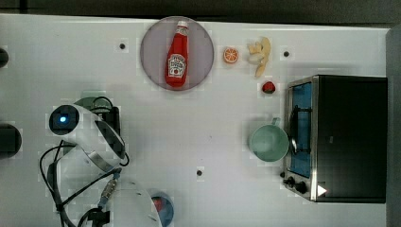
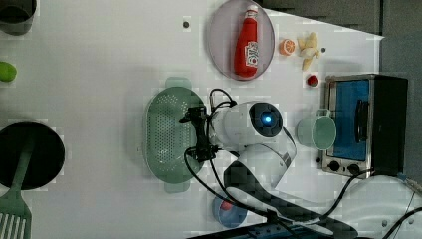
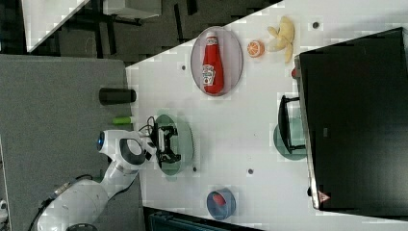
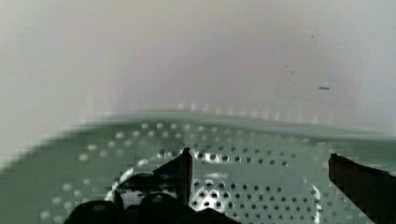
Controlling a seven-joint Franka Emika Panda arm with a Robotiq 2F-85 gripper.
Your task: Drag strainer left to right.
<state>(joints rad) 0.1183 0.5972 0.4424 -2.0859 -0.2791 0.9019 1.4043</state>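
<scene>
White tabletop (image 2: pixel 99 59) carries everything. Spread wide with nothing between them, the fingers (image 4: pixel 184 168) of the gripper (image 4: pixel 259 175) sit inside the strainer (image 2: pixel 166 134), which lies toward the left view's left, well apart from the teal cup (image 2: pixel 318 132) and toaster oven (image 2: pixel 366 124).

White table (image 1: pixel 198 118). Ketchup bottle (image 1: pixel 177 54) lying on grey plate (image 1: pixel 152 49) — top centre. Orange slice (image 1: pixel 231 55), banana (image 1: pixel 260 56), strawberry (image 1: pixel 268 87) to top view's right of plate. Teal cup (image 1: pixel 268 142) just beside toaster oven (image 1: pixel 347 137). Arm (image 1: pixel 90 137) at top view's left — covers most of strainer (image 1: pixel 87 100). Blue bowl (image 1: pixel 165 208) at bottom edge.
</scene>
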